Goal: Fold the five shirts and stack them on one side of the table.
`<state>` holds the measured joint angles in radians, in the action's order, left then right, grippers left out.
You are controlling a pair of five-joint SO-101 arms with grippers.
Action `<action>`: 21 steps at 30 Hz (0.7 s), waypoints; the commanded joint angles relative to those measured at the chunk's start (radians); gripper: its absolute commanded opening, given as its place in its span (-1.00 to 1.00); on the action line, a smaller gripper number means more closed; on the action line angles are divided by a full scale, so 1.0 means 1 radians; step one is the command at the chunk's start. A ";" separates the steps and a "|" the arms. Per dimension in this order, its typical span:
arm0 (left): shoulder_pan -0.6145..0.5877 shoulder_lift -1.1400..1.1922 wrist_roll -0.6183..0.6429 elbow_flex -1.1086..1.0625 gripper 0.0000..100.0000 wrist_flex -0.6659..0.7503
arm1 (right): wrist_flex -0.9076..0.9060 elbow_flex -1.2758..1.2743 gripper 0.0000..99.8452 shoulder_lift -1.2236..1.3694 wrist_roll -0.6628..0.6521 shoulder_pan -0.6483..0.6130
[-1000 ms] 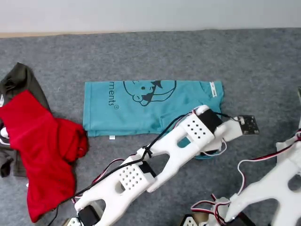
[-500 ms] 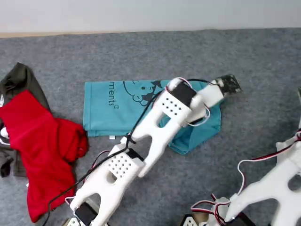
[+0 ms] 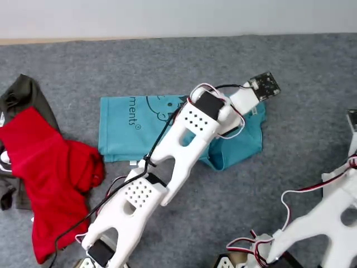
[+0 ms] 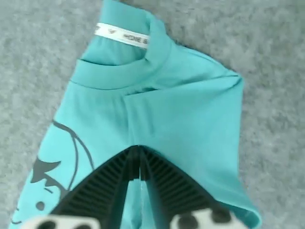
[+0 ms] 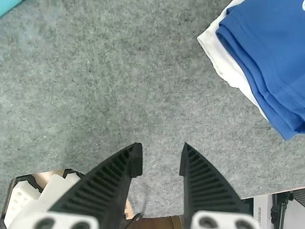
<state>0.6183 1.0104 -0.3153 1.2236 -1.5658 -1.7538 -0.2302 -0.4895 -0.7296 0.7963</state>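
From above: the teal shirt (image 3: 131,131) lies folded lengthwise on the grey counter (image 3: 167,67), print up. The left arm (image 3: 184,139) stretches across it to its collar end, where the cloth is bunched and a flap hangs out toward the arms' side. Off the teal shirt's hem end, a red shirt (image 3: 53,173) lies crumpled on top of a dark olive shirt (image 3: 19,97). The right arm (image 3: 318,220) sits well apart from the teal shirt, past its collar end.

Left wrist camera now, and here's the detail the overhead hides: the left hand (image 4: 139,150) is clenched on the teal shirt, jaws pressed together on a ridge of fabric just short of the collar and its white neck label.

Right wrist camera: the right hand (image 5: 159,155) is released, jaws spread over bare counter. This view gives us a folded blue shirt (image 5: 267,62) stacked on a white shirt (image 5: 224,59), well apart from the teal shirt, of which a sliver shows at one corner.
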 commanded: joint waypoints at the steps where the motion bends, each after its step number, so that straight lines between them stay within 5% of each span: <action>1: -0.034 0.003 0.005 0.038 -0.99 0.040 | -0.030 0.008 -0.73 -0.030 -0.008 0.007; 9: -0.084 0.069 0.006 0.041 -0.99 0.040 | -0.030 0.005 -0.73 -0.030 -0.008 0.005; 15: -0.133 0.101 0.051 0.041 -0.73 0.058 | -0.031 0.005 -0.73 -0.030 -0.008 0.005; 21: -0.178 0.094 0.058 0.054 -0.68 0.084 | -0.033 0.005 -0.73 -0.030 -0.008 0.005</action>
<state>0.4511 1.1316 -0.2662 1.2236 -1.4983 -1.7538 -0.2302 -0.4895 -0.7296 0.7963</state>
